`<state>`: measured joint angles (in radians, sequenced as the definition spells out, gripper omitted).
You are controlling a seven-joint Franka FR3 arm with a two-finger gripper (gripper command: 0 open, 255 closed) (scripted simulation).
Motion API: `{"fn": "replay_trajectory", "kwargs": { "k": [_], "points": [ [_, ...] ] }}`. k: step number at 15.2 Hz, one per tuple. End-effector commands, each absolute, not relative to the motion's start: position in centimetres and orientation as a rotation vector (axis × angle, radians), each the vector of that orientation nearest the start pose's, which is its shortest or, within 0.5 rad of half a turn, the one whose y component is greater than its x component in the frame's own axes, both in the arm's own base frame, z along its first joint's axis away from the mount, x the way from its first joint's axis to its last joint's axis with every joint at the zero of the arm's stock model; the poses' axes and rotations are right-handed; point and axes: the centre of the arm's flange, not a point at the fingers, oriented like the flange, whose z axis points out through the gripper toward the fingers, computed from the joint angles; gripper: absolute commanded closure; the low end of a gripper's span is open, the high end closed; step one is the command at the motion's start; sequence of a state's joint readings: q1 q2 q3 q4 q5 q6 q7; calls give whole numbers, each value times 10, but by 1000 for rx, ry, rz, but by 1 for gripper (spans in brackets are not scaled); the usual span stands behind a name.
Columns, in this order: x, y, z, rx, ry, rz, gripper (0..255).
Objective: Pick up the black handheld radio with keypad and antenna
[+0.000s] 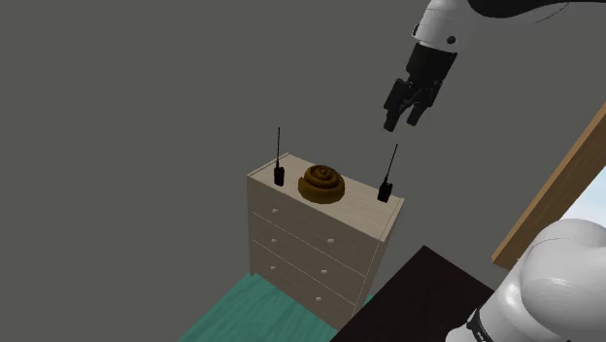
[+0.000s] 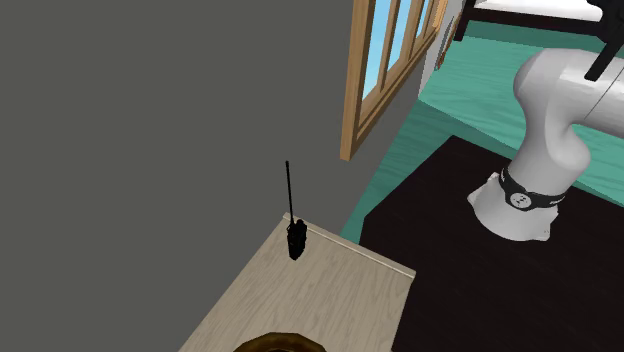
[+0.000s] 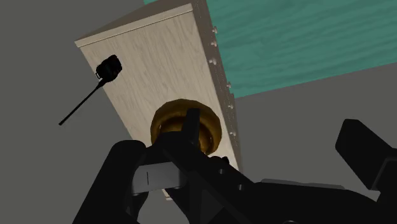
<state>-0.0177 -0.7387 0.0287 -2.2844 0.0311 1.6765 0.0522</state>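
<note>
In the shoulder view the hand (image 1: 402,122) hangs in the air with its fingers apart and nothing between them, above a pale chest of drawers (image 1: 320,243). On its top stand two black radios that look alike, each upright with a thin antenna. The left radio (image 1: 279,176) is at the far-left corner and the right radio (image 1: 386,190) is near the right edge, with a brown coil (image 1: 321,184) between them. The right radio sits almost under the hand, so I judge it the target; its antenna tip is just below the fingertips. In the second exterior view that radio (image 2: 296,241) stands by the wall-side corner of the top, apart from the coil (image 2: 281,344), and the arm's white base (image 2: 522,195) is off to the right. In the wrist view the fingers (image 3: 118,184) spread wide over the coil (image 3: 184,124), with the right radio beyond it. The dark shape between the fingers is part of the gripper itself. A straight descent could strike the antenna and tip the slim radio off the edge. A finger could also catch the coil, or the hand could take the wrong twin.
</note>
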Motion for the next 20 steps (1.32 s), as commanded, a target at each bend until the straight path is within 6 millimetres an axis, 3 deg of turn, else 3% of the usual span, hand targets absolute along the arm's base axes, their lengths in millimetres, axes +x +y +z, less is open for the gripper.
{"fn": "replay_trajectory", "kwargs": {
  "k": [1,20],
  "points": [
    [331,10,620,-3119,76,-203,0],
    [391,-171,447,-3071,66,-178,0]
  ]
}}
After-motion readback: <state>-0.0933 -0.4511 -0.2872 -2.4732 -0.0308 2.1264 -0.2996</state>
